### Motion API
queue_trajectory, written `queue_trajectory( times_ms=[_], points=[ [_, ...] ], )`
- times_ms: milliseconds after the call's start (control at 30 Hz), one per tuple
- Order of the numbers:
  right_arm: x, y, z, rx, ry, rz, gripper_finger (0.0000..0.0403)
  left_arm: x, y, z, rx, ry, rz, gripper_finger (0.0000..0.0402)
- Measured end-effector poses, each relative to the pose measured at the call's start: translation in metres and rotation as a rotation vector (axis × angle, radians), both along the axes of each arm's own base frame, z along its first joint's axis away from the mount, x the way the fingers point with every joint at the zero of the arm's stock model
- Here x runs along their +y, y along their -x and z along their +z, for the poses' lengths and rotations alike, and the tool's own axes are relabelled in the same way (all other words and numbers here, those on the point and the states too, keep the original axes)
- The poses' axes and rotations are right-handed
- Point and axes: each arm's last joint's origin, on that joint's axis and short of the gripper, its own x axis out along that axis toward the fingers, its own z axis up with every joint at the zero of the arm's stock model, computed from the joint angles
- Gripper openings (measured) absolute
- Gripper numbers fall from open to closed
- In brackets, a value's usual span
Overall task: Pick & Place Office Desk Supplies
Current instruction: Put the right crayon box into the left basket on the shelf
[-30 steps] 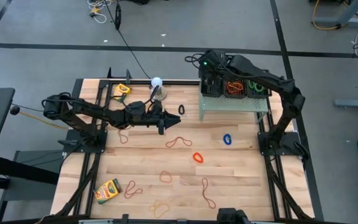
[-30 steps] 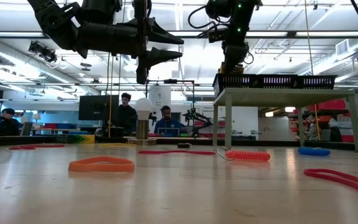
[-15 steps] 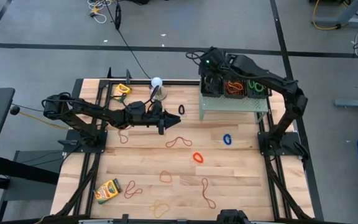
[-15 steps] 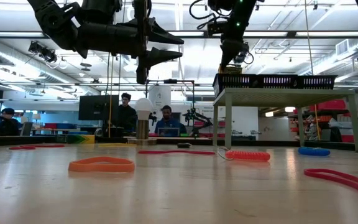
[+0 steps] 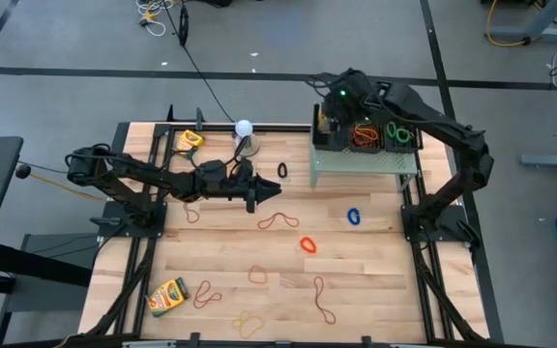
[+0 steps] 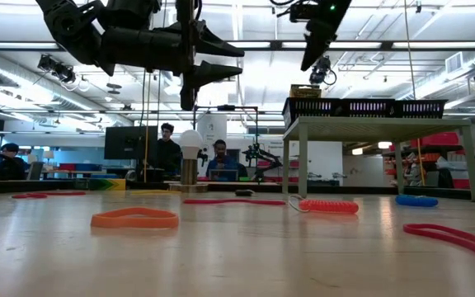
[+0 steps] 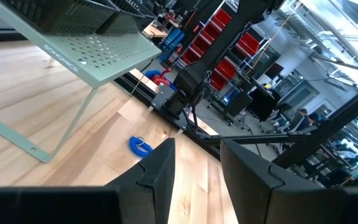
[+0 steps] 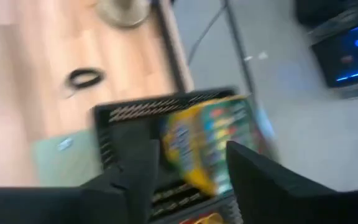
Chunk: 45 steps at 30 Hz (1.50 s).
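Note:
Three black mesh baskets [image 5: 366, 133] stand on the pale green riser [image 5: 366, 160] at the far right. A yellow-and-green crayon box [image 8: 211, 142] stands in the leftmost basket [image 8: 114, 134], its top above the rim [image 6: 305, 91]. My right gripper [image 6: 313, 56] hangs open above that box, clear of it, pointing steeply down. My left gripper [image 5: 252, 194] hovers level over the table's middle, open and empty. One more crayon box lies on the table's left side. Rubber bands lie scattered: black [image 5: 281, 170], blue [image 5: 354, 217], orange [image 5: 307, 245].
A white ball on a metal base [image 5: 244, 129] stands at the far edge beside the riser. More band loops [image 5: 321, 300] [image 5: 249, 324] lie toward the near edge. The middle and right baskets hold orange [image 5: 364, 133] and green [image 5: 401, 133] loops. People sit beyond the far edge [image 6: 168, 148].
My right gripper has risen from the leftmost basket, shifted a little toward the table's right edge and rolled at the wrist. The crayon box stays behind, standing in the basket.

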Motion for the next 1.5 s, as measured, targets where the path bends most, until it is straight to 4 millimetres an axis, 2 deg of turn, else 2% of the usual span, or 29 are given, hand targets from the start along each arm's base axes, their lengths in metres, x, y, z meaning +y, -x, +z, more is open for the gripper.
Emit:
queue_trajectory(
  times_ms=[100, 300, 367, 500, 667, 900, 1200, 1333, 1500],
  points=[
    [0.004, 0.004, -0.005, 0.048, -0.059, 0.004, 0.0146, 0.0, 0.0, 0.0, 0.001, -0.003, 0.003, 0.0135],
    [-0.003, 0.002, -0.037, 0.117, -0.089, -0.021, 0.0029, 0.001, 0.0, -0.001, 0.012, -0.006, 0.037, 0.0129],
    [-0.006, 0.0, -0.045, 0.112, -0.065, -0.035, 0.0008, 0.002, 0.0, -0.003, 0.038, 0.004, 0.049, 0.012],
    [-0.006, -0.002, -0.044, 0.099, -0.049, -0.043, 0.002, 0.002, 0.0, -0.006, 0.068, 0.01, 0.048, 0.0094],
    [-0.004, 0.003, -0.021, -0.009, -0.017, -0.077, 0.0009, 0.0, 0.0, -0.006, 0.07, 0.008, 0.046, 0.0063],
    [-0.017, -0.005, -0.016, -0.132, 0.034, -0.106, 0.0008, 0.0, 0.001, -0.008, 0.085, 0.002, 0.05, 0.0045],
    [-0.029, -0.004, -0.029, -0.139, 0.028, -0.11, 0.0005, 0.0, 0.001, -0.008, 0.09, -0.002, 0.048, 0.0044],
    [-0.031, -0.003, -0.042, -0.107, 0.015, -0.107, 0.0005, 0.0, 0.001, -0.008, 0.09, -0.004, 0.048, 0.0044],
    [-0.032, -0.004, -0.045, -0.113, 0.022, -0.106, 0.0005, 0.0, 0.001, -0.009, 0.091, -0.004, 0.048, 0.0044]
  ],
)
